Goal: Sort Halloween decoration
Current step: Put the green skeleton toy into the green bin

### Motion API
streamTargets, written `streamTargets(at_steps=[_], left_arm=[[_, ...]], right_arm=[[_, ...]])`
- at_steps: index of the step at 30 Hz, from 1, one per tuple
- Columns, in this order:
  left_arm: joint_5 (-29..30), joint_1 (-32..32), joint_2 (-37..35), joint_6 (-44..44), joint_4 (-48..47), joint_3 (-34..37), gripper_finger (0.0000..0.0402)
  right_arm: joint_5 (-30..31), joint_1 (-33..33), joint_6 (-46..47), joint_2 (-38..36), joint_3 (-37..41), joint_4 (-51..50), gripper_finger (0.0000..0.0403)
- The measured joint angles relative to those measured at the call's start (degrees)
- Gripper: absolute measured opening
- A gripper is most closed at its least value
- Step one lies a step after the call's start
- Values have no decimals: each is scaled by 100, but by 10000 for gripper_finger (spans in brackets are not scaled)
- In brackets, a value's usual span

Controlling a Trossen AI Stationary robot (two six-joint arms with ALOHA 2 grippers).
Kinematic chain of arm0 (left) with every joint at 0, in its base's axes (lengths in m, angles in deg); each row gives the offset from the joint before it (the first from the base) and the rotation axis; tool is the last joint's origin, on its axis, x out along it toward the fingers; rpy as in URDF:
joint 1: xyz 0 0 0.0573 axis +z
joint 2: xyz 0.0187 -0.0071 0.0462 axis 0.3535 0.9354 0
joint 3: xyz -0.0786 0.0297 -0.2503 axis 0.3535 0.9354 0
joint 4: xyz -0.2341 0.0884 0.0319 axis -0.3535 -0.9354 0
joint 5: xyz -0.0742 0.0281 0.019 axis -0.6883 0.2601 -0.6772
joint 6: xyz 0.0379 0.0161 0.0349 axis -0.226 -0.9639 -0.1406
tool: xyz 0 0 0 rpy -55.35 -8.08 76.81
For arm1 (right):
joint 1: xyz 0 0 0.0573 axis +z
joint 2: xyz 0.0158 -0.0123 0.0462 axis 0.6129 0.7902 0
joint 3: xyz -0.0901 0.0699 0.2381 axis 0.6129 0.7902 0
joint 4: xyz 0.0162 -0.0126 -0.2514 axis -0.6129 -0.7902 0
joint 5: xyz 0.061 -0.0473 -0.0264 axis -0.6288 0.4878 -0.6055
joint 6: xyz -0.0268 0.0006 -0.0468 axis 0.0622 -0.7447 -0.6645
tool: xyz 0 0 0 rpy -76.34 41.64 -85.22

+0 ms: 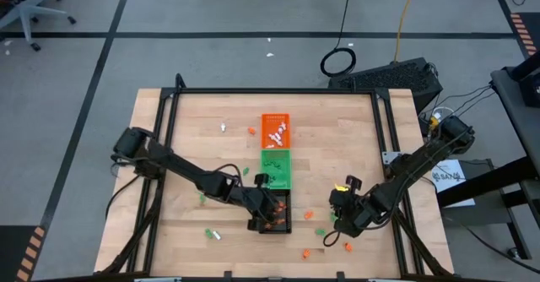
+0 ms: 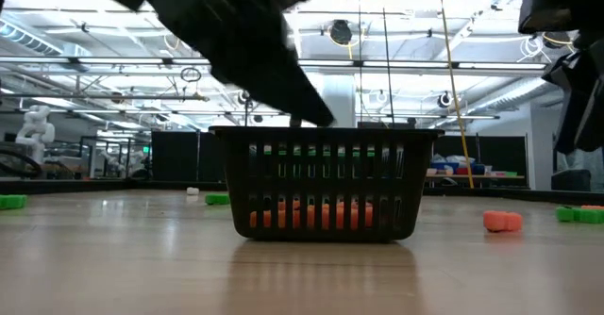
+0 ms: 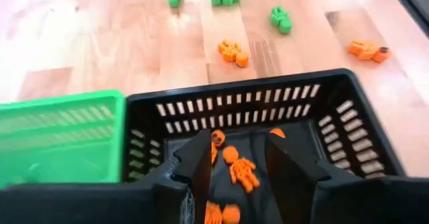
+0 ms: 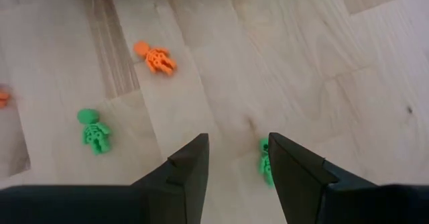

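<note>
Three small trays stand in a row down the table's middle: orange [image 1: 275,130] farthest, green [image 1: 275,168], and black [image 1: 277,212] nearest. My left gripper [image 3: 238,147] hangs open over the black tray [image 3: 335,127], above the orange trinkets [image 3: 242,172] lying on its floor. My right gripper [image 4: 238,147] stands open above the bare wood to the right of the black tray, with a green trinket [image 4: 266,162] on the table just beside one finger. An orange trinket [image 4: 155,58] and a green one [image 4: 94,130] lie farther off.
Loose orange and green trinkets lie on the wood around the black tray [image 2: 326,188], mostly near the table's front edge [image 1: 305,252]. White ones lie at the left [image 1: 215,235] and farther back [image 1: 224,127]. A black frame rail [image 1: 278,90] borders the table.
</note>
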Motion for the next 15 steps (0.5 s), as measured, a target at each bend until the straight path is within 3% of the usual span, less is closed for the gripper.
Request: streamTargets(at_steps=[6, 15], left_arm=[[56, -60, -835, -269, -1060, 13, 136], [874, -59, -1747, -282, -2173, 20, 136]], right_arm=[[0, 105, 11, 299, 0, -69, 141], [-2, 150, 27, 508, 0, -73, 142]])
